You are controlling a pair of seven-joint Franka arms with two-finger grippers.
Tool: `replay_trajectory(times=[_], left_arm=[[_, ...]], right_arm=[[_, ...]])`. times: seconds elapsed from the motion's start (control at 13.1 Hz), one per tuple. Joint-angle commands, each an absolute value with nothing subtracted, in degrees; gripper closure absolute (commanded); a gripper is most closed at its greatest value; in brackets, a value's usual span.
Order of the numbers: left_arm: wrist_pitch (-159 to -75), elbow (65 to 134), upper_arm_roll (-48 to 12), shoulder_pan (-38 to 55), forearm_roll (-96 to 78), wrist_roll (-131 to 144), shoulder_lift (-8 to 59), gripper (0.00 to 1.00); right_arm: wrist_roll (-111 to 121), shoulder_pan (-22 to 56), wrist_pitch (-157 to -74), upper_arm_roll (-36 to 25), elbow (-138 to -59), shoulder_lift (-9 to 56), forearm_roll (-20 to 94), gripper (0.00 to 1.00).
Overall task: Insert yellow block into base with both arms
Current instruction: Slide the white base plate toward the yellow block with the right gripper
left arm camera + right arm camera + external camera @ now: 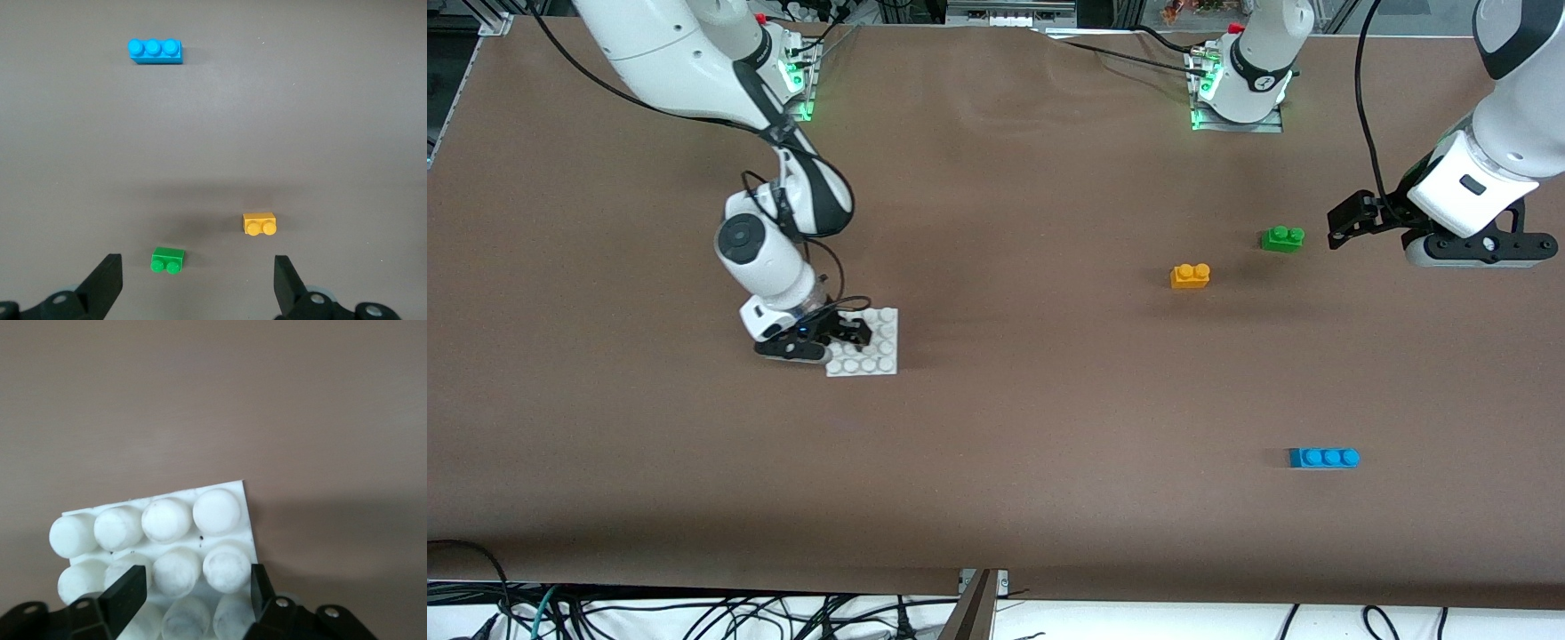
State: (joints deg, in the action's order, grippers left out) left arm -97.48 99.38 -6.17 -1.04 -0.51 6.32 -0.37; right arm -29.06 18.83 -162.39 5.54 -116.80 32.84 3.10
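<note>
The yellow block [1190,276] lies on the table toward the left arm's end; it also shows in the left wrist view [259,223]. The white studded base [879,347] lies flat toward the right arm's end. My right gripper [852,333] is down on the base's edge. In the right wrist view [193,587] its fingers [127,593] clasp two columns of studs of the base [167,520], one finger at the plate's side edge. My left gripper [1343,224] hangs open and empty above the table beside the green brick [1282,238]; the left wrist view [198,277] shows it too.
The green two-stud brick [167,260] lies farther from the front camera than the yellow block. A blue three-stud brick [1323,458] lies nearer to the front camera, also in the left wrist view [155,51]. The brown table [1014,400] spreads between the base and the bricks.
</note>
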Motion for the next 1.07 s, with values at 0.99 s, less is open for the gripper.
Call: replay_trajectory(times=[0.99], left_arm=[[-96.0,97.1,-6.3,-1.4,-1.8,6.5,0.8,0.0]], right_arm=[[-55.9,47.7,-163.6,-2.2,-100.1,43.2,3.5,0.29]])
